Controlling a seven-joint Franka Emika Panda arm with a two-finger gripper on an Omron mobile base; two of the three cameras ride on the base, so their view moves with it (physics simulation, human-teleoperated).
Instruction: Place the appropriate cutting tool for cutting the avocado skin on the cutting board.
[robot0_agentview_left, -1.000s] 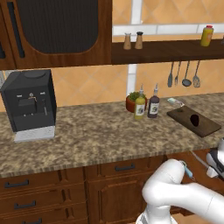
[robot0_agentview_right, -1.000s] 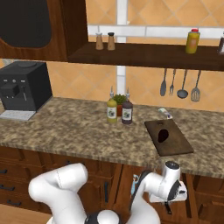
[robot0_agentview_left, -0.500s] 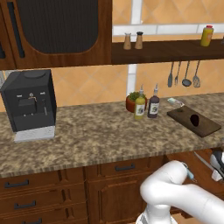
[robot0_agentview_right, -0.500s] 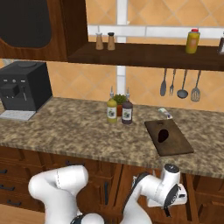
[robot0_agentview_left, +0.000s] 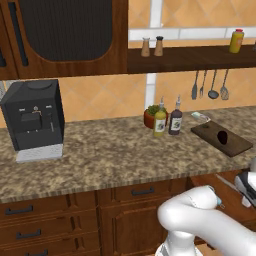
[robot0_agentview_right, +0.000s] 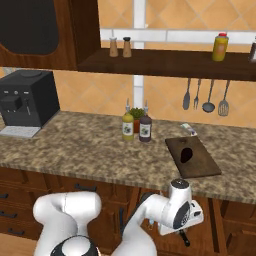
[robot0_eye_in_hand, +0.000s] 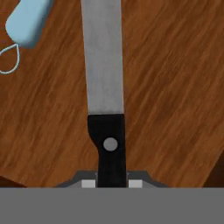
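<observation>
Down low, in front of the cabinets, the end effector (robot0_eye_in_hand: 111, 181) was clamped on the knife (robot0_eye_in_hand: 105, 87) by its black handle (blade running straight out ahead). Its goal, the cutting board (robot0_agentview_right: 193, 157) with the avocado (robot0_agentview_right: 186, 154), lay up on the worktop (robot0_agentview_right: 90, 150), well above.

No text, label, brand, number or sign is showing legibly anywhere. The two bottles (robot0_agentview_right: 136, 127) standing at the middle of the right base view are wearing pale labels, but these are showing only a dark graphic, with no legible text. The yellow jar (robot0_agentview_right: 220, 47) on the shelf at upper right is bearing no readable print, and the black machine (robot0_agentview_left: 34, 118) at the left of the left base view is displaying no lettering.
</observation>
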